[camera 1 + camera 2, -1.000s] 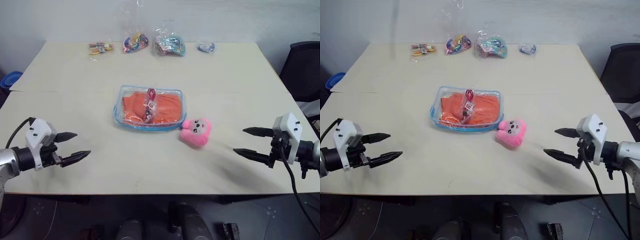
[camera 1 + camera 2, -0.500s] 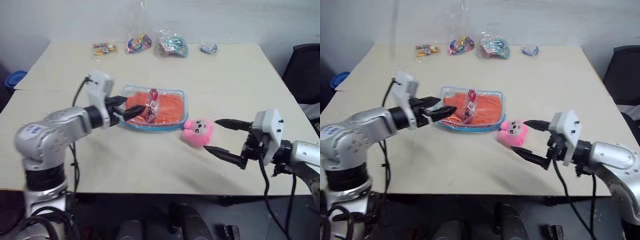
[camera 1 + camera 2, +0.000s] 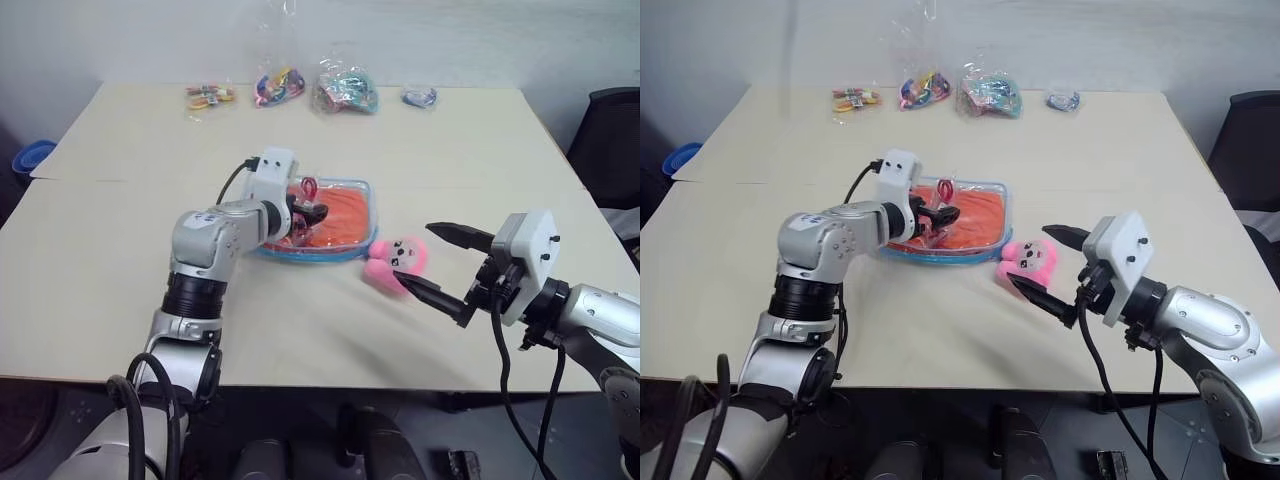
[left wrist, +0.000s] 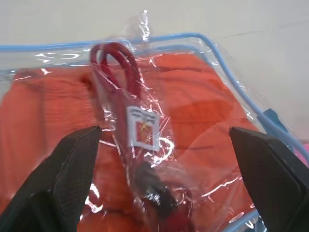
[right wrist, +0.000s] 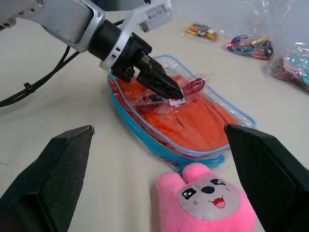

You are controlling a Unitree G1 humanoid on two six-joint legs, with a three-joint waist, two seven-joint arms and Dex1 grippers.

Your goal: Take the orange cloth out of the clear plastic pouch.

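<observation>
Left end effector point(image 5: 161, 86): fingers spread wide, holding nothing, tips poised over the small clear packet with a red cord point(image 4: 137, 140) that lies on the clear plastic pouch point(image 3: 352, 245) at mid-table point(image 3: 300, 340); the orange cloth point(image 3: 345, 215) is still sealed inside. Right end effector point(image 3: 440, 268): fingers spread wide, empty, hovering just beside the pink plush bunny point(image 3: 398, 262), clear of the pouch. Risk: closing here would likely pinch the cord packet or slick film rather than the cloth, dragging the unanchored pouch, and the right arm could nudge the bunny.
</observation>
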